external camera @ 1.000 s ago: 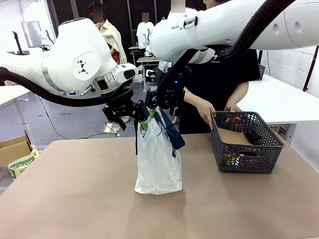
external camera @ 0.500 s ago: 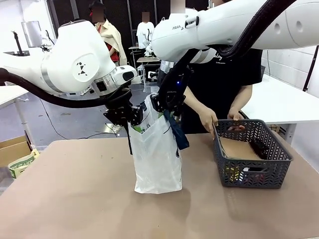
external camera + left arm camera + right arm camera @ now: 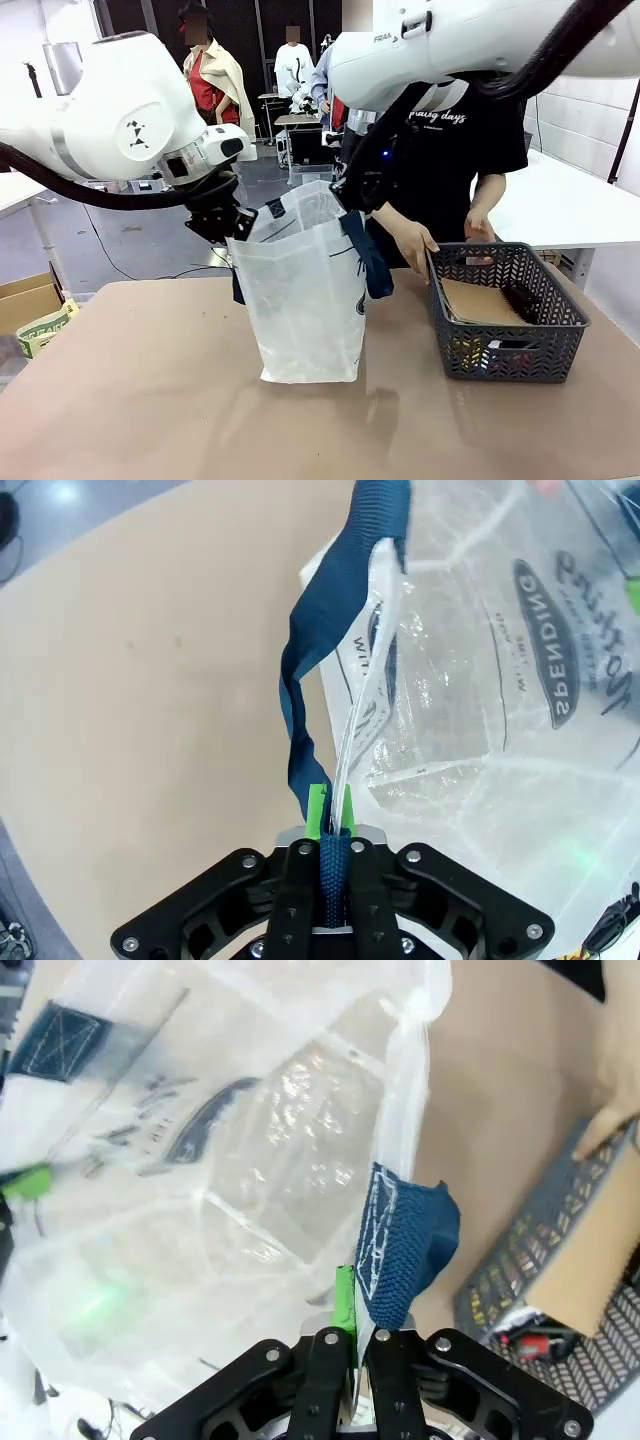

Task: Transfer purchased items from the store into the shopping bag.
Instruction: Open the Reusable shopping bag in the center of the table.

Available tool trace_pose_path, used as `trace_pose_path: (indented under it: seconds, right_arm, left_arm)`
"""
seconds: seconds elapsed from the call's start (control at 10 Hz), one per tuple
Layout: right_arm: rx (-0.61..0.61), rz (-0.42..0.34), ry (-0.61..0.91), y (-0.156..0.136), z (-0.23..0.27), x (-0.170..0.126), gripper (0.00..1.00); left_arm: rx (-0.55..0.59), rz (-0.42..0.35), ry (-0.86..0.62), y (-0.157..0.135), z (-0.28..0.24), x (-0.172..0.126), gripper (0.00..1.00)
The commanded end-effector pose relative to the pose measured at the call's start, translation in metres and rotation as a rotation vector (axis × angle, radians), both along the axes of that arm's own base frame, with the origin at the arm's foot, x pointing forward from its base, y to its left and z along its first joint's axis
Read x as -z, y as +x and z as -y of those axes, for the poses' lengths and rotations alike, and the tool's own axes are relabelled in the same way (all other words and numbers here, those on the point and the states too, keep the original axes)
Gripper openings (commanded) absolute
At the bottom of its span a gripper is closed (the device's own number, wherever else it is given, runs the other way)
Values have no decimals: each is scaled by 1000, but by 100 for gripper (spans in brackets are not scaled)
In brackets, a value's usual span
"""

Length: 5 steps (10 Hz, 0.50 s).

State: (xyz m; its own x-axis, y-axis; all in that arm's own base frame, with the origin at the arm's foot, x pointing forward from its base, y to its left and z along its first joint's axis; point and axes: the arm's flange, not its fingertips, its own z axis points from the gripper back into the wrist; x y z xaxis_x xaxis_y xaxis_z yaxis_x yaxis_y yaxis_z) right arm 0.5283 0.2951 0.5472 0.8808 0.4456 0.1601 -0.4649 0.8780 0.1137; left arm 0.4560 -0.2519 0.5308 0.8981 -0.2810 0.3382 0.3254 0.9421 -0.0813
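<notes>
The shopping bag (image 3: 300, 305) stands upright mid-table with its mouth pulled wide. My left gripper (image 3: 237, 226) is shut on the bag's left rim and navy strap (image 3: 340, 610), pinched between the green pads (image 3: 317, 810). My right gripper (image 3: 352, 203) is shut on the right rim, where a navy strap (image 3: 405, 1240) folds over the fingers. The store basket (image 3: 505, 325) sits to the bag's right, holding purchased items: a brown cardboard pack (image 3: 485, 298), a black brush-like piece (image 3: 522, 298), and small yellow and red bits low behind the mesh. The person's hands (image 3: 415, 238) rest on the basket's left and far rims.
A white table (image 3: 560, 200) stands behind the basket at the right. A cardboard box (image 3: 30, 300) sits on the floor off the table's left edge. The brown tabletop (image 3: 130, 400) lies bare in front and to the left of the bag. Other people stand far behind.
Both grippers closed on the bag's rim and drew apart, spreading the mouth wide. The person shifted the basket slightly to the right.
</notes>
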Motion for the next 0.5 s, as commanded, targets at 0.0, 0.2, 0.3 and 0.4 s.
trace_pose_path:
  seconds: [0.0,0.2,0.3,0.4]
  right_arm:
    - [17,23,5,-15,25,12,0]
    - [7,83,5,-19,43,21,0]
    - [-4,98,17,-22,49,22,0]
    - [-10,102,7,-24,53,22,0]
  left_arm:
    - [-86,61,28,-4,-11,1,0]
    - [-73,78,46,-2,-10,3,0]
    - [-66,71,47,-5,-9,5,0]
    - [-62,68,64,-5,-6,9,0]
